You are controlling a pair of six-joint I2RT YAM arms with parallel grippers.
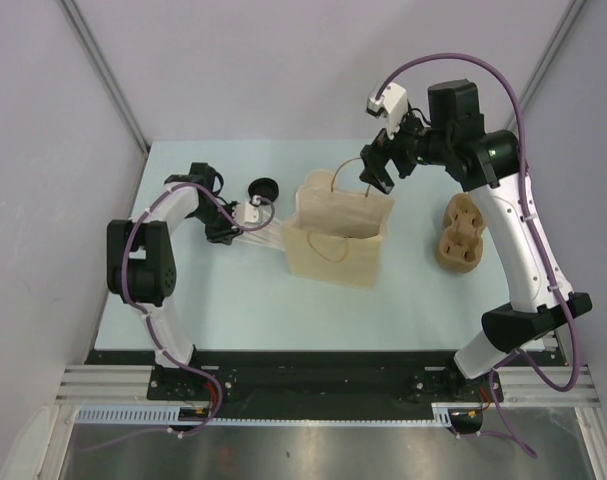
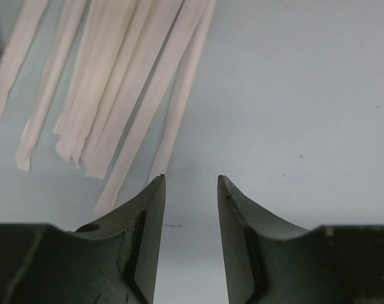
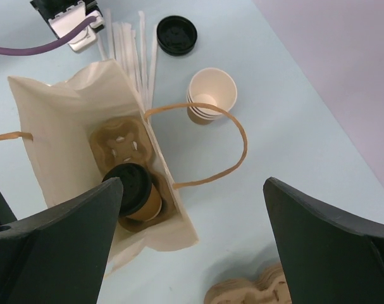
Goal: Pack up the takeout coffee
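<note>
The takeout coffee (image 3: 136,190), a brown cup with a black lid, stands in a cardboard carrier (image 3: 119,147) at the bottom of the open paper bag (image 3: 59,133). In the top view the bag (image 1: 335,248) stands mid-table and the cup is hidden inside it. My right gripper (image 3: 193,183) is open wide and empty, high above the bag's rim; it also shows in the top view (image 1: 375,168). My left gripper (image 2: 190,178) is open and empty, low over bare table beside the paper straws (image 2: 116,82), left of the bag (image 1: 253,228).
A loose black lid (image 3: 176,35) and a stack of lidless cups (image 3: 210,96) sit behind the bag. Paper straws (image 1: 270,240) lie at the bag's left. A stack of cardboard carriers (image 1: 461,233) lies to the right. The bag's handle (image 3: 233,136) loops outward.
</note>
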